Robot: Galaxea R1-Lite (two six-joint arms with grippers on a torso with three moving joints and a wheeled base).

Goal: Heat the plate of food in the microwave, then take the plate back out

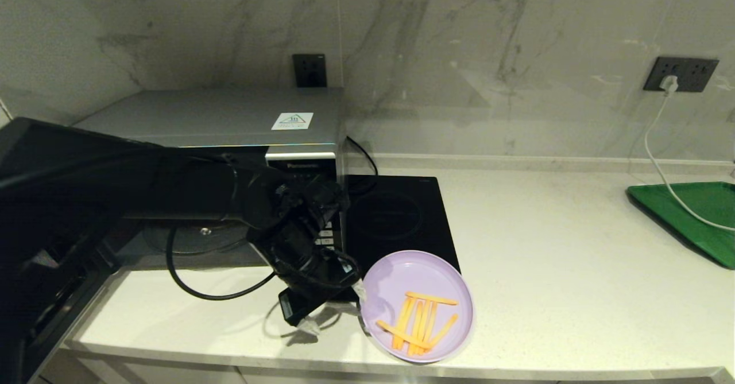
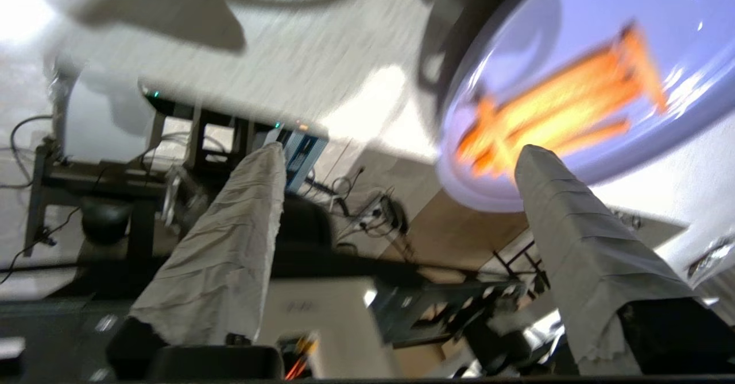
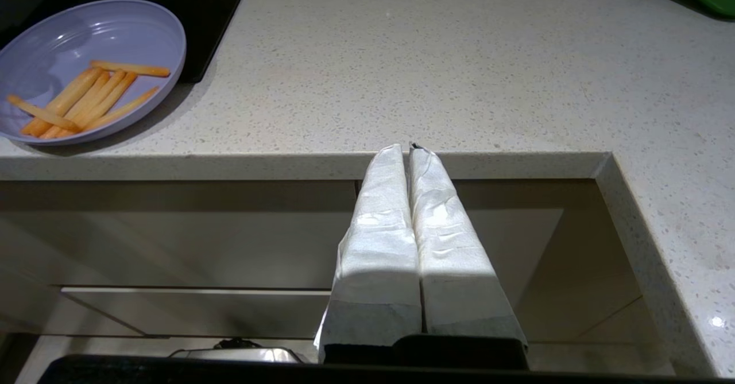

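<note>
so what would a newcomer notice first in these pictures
Probably the purple plate of orange fries, sitting at the counter's front edge, partly over the black hob. Next, the big black left arm reaching across from the left, its gripper just beside the plate with jaws open. Behind it stands the silver microwave with its door open.

Taking the plate of food (image 1: 416, 305) as the landmark: its right side faces a broad bare stretch of desk (image 1: 551, 269), open all the way to the green tray (image 1: 697, 217) far off. Behind it the flat black hob (image 1: 402, 217) lies low under its rear rim. On its left the left gripper (image 1: 336, 309), fingers apart, crowds the rim, with the microwave (image 1: 229, 143), its door (image 1: 51, 235) swung open, beyond.
</note>
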